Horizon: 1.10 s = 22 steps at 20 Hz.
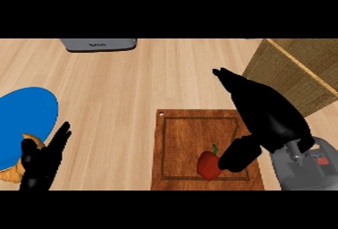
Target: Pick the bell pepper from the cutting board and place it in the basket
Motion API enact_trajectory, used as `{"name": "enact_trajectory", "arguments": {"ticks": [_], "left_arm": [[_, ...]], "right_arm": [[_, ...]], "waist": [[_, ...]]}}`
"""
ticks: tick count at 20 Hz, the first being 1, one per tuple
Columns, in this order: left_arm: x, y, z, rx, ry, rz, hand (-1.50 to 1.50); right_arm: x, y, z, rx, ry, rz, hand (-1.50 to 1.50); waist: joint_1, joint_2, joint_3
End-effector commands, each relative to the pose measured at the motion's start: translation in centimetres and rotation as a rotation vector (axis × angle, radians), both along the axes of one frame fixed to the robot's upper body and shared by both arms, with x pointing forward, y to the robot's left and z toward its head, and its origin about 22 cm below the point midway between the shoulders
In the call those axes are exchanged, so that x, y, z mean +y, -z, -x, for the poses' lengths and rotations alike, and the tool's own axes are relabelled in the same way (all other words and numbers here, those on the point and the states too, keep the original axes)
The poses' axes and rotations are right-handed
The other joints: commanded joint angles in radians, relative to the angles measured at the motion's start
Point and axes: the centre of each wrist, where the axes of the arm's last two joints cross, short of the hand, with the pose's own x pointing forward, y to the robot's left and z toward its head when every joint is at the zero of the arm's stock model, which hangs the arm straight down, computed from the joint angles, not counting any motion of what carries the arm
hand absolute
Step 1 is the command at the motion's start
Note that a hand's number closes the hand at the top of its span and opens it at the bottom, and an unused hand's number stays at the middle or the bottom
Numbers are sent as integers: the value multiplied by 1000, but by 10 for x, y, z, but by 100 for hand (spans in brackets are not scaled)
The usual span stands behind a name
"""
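Pepper [209, 165] sits near-right on the board [181, 147], thumb of the right hand [267, 118] touching its right side, fingers spread far past it. Closing now may nudge it left instead of pinching it. Left hand [41, 162] rests open, near-left. Basket [297, 76] lies far-right.

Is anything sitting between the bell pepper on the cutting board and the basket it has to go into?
Nothing visible blocks the way. The bell pepper lies on the cutting board, with the right robot hand over it, thumb at its side. The basket is up and to the right; only bare counter shows between them.
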Motion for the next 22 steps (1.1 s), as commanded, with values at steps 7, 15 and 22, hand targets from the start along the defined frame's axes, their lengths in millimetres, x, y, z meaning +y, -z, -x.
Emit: {"name": "enact_trajectory", "arguments": {"ticks": [7,15,22], "left_arm": [[-10,22,12,122,-8,44,0],[-9,23,14,115,14,55,0],[-19,32,7,120,19,34,0]], "right_arm": [[3,37,12,160,195,196,-150],[11,60,32,159,223,154,-150],[8,73,40,147,223,168,-150]], "waist": [[13,17,-13],[26,19,-12],[18,22,-12]]}}
